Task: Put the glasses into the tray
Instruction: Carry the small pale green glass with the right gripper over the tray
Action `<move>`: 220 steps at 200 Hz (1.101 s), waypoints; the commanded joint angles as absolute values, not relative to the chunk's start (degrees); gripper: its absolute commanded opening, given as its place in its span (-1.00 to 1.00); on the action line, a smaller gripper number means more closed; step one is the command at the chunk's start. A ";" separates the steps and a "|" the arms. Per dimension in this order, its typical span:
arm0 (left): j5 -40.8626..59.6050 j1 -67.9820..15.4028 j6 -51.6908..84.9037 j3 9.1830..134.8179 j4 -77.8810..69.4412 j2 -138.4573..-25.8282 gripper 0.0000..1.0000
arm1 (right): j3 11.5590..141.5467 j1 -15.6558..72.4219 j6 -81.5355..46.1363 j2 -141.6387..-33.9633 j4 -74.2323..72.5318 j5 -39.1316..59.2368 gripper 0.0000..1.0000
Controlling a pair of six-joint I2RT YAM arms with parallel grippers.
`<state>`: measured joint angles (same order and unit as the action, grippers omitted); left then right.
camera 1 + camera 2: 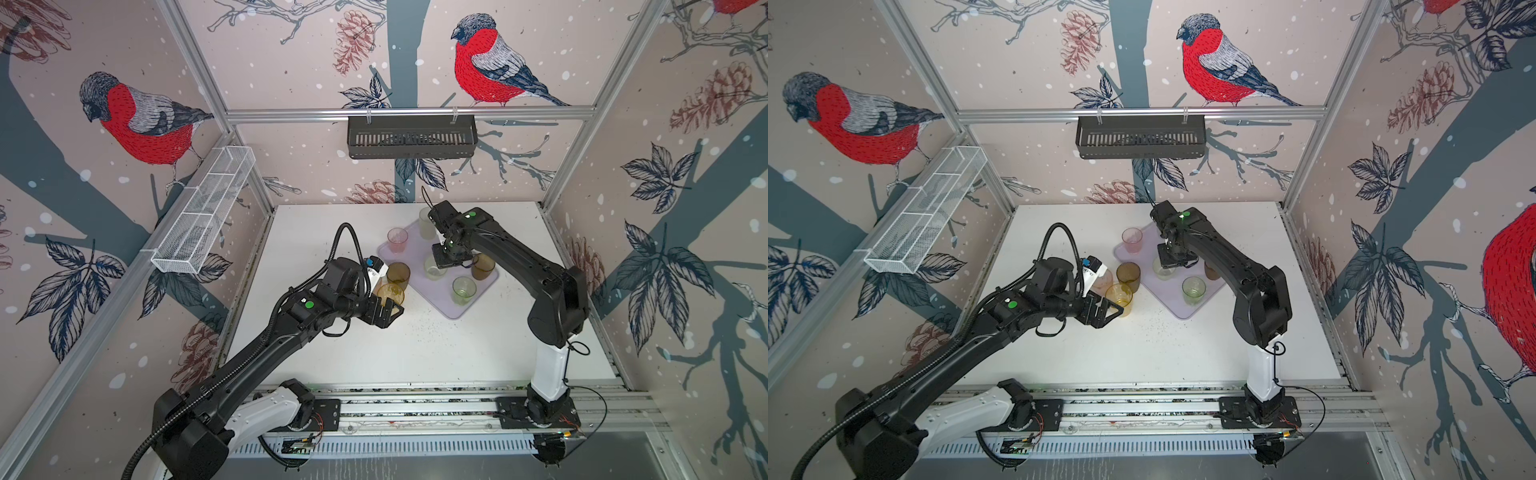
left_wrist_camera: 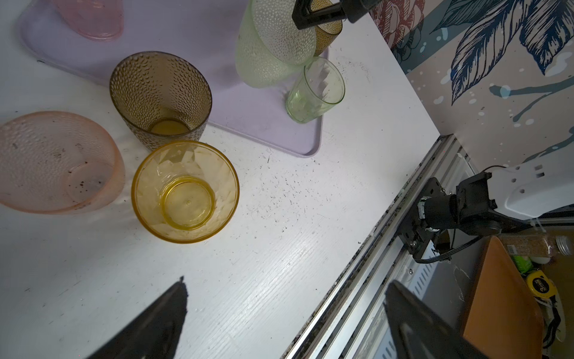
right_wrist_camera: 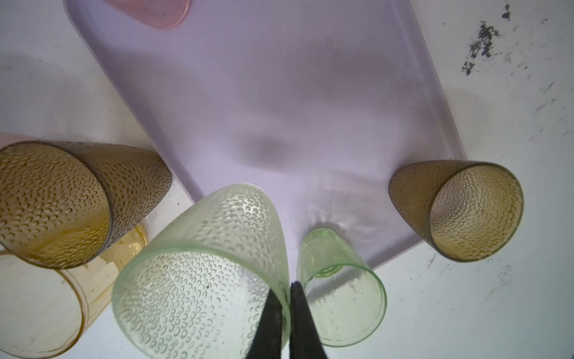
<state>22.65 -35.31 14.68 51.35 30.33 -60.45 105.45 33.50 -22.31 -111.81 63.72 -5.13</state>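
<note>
On the tabletop (image 1: 415,353), left of the lilac tray (image 2: 264,124), stand a pink tumbler (image 2: 59,161), an amber-yellow tumbler (image 2: 185,191) and a brown tumbler (image 2: 160,99). The left gripper (image 1: 390,316) hangs spread wide beside the amber-yellow one. Over the tray, the right gripper (image 3: 287,298) pinches the wall of a tilted frosted tumbler (image 3: 198,279), just beside a green tumbler (image 3: 341,295).

- A yellow and black tape measure (image 2: 542,287), seen in the left wrist view beyond the table edge, bears a mark that seems to read "3m".
- A jar (image 2: 556,245) beside it carries a label (image 2: 517,248) with a barcode; its print is too small to read.
- No other text is legible.
</note>
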 commanded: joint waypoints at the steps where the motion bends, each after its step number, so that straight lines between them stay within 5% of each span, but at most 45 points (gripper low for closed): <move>1: 22.41 -35.11 14.36 51.76 29.81 -60.62 0.98 | 107.53 32.45 -20.59 -113.21 64.36 -6.15 -0.94; 220: 20.21 -34.74 16.46 52.03 28.22 -62.05 0.98 | 119.34 21.17 -17.43 -124.38 59.92 -3.96 -0.95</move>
